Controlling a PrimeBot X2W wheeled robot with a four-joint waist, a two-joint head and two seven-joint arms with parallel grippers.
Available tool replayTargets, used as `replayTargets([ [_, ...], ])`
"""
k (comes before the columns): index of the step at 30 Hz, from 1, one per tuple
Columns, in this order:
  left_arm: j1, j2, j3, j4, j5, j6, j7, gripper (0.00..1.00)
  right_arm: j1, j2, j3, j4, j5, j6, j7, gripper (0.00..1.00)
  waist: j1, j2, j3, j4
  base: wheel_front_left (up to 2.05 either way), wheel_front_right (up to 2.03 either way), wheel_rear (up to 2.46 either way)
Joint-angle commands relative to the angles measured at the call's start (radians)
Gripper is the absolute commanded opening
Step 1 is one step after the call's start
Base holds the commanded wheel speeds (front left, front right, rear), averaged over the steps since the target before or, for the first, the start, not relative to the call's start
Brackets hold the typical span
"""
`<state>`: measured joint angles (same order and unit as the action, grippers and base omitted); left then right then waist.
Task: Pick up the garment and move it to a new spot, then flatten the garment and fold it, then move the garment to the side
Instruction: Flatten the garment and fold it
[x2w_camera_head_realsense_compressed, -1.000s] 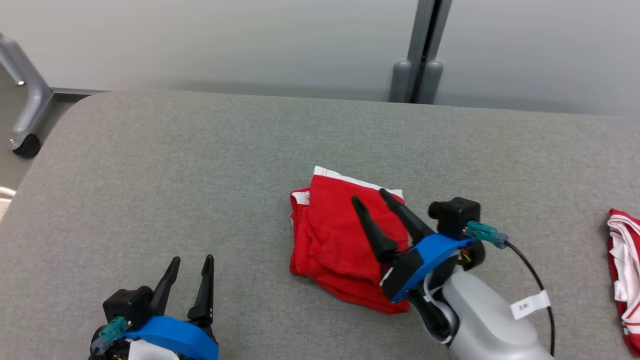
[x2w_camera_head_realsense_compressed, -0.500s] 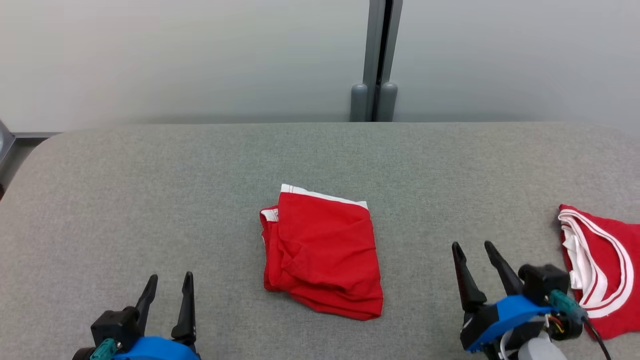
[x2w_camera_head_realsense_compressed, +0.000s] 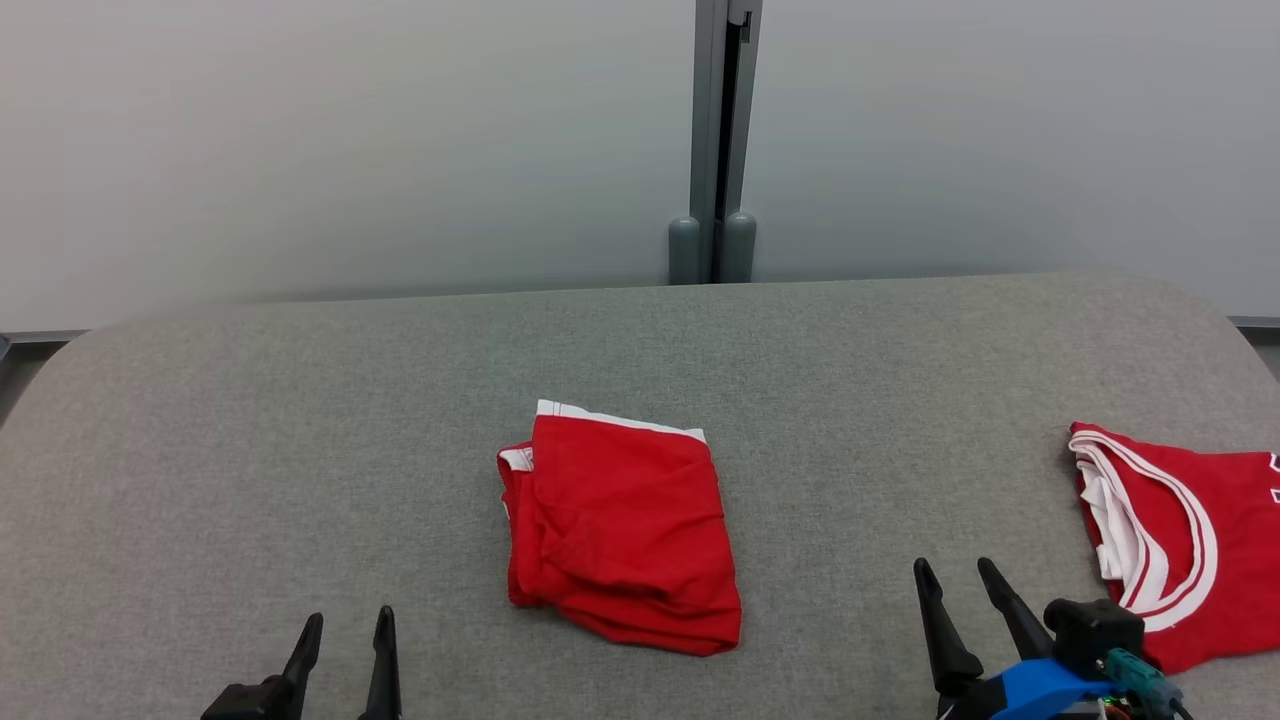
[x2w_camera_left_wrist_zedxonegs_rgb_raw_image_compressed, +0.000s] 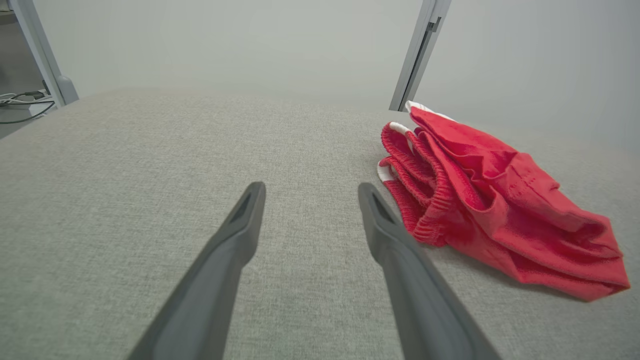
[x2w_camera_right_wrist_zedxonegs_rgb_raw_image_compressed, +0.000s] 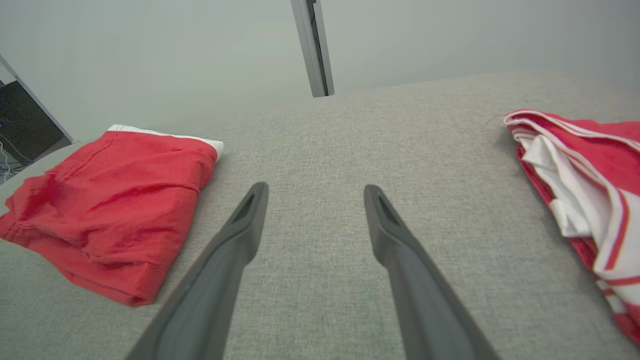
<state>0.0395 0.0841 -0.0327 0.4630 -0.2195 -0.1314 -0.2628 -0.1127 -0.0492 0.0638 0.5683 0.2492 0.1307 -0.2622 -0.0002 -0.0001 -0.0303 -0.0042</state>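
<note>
The garment (x2w_camera_head_realsense_compressed: 620, 530) is a red pair of shorts with a white waistband, lying folded in the middle of the grey padded table (x2w_camera_head_realsense_compressed: 300, 400). My left gripper (x2w_camera_head_realsense_compressed: 349, 615) is open at the bottom left, apart from the garment, which lies to its right in the left wrist view (x2w_camera_left_wrist_zedxonegs_rgb_raw_image_compressed: 500, 200). My right gripper (x2w_camera_head_realsense_compressed: 952, 565) is open at the bottom right, with nothing between its fingers. In the right wrist view the garment (x2w_camera_right_wrist_zedxonegs_rgb_raw_image_compressed: 115, 200) lies left of the open gripper (x2w_camera_right_wrist_zedxonegs_rgb_raw_image_compressed: 312, 187). The left gripper (x2w_camera_left_wrist_zedxonegs_rgb_raw_image_compressed: 310, 187) holds nothing.
A second garment (x2w_camera_head_realsense_compressed: 1170, 530), red with white trim, lies at the table's right edge, close to my right gripper; it sits right of the fingers in the right wrist view (x2w_camera_right_wrist_zedxonegs_rgb_raw_image_compressed: 590, 190). A grey post (x2w_camera_head_realsense_compressed: 712, 150) stands against the pale wall behind the table.
My right gripper has drawn back off the red garment to the lower right, staying open. The head camera has shifted, so the whole scene sits differently. The garment lies still.
</note>
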Motion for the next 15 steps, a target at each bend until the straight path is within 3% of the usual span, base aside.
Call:
replayTargets([
  [1, -0.001, -0.007, 0.004, -0.004, 0.005, 0.002, -0.002, 1.0, 0.011, -0.003, -0.004, -0.005, 0.003, 0.0, -0.003, 1.0, 0.0002, 0.0001, 0.004, 0.004, 0.0, 0.0, 0.0],
  [12, -0.032, 0.003, -0.033, -0.013, -0.008, 0.002, -0.002, 1.0, -0.035, -0.003, -0.012, 0.008, -0.006, 0.0, -0.003, 1.0, 0.0002, 0.0001, 0.027, 0.051, 0.0, 0.0, 0.0],
  [13, -0.034, 0.006, -0.04, -0.014, -0.008, 0.002, -0.002, 1.0, -0.046, -0.002, -0.002, 0.012, -0.011, 0.0, -0.003, 0.25, 0.0002, 0.0001, 0.032, 0.061, 0.0, 0.0, 0.0],
  [14, -0.035, 0.01, -0.049, -0.014, -0.011, 0.002, -0.002, 1.0, -0.058, -0.002, 0.016, 0.021, -0.019, 0.0, -0.003, 0.0, 0.0002, 0.0001, 0.035, 0.072, 0.0, 0.0, 0.0],
  [15, -0.039, 0.012, -0.061, -0.014, -0.014, 0.002, -0.002, 1.0, -0.07, -0.002, 0.029, 0.029, -0.021, 0.0, -0.004, 0.0, 0.0002, 0.0001, 0.04, 0.085, 0.0, 0.0, 0.0],
])
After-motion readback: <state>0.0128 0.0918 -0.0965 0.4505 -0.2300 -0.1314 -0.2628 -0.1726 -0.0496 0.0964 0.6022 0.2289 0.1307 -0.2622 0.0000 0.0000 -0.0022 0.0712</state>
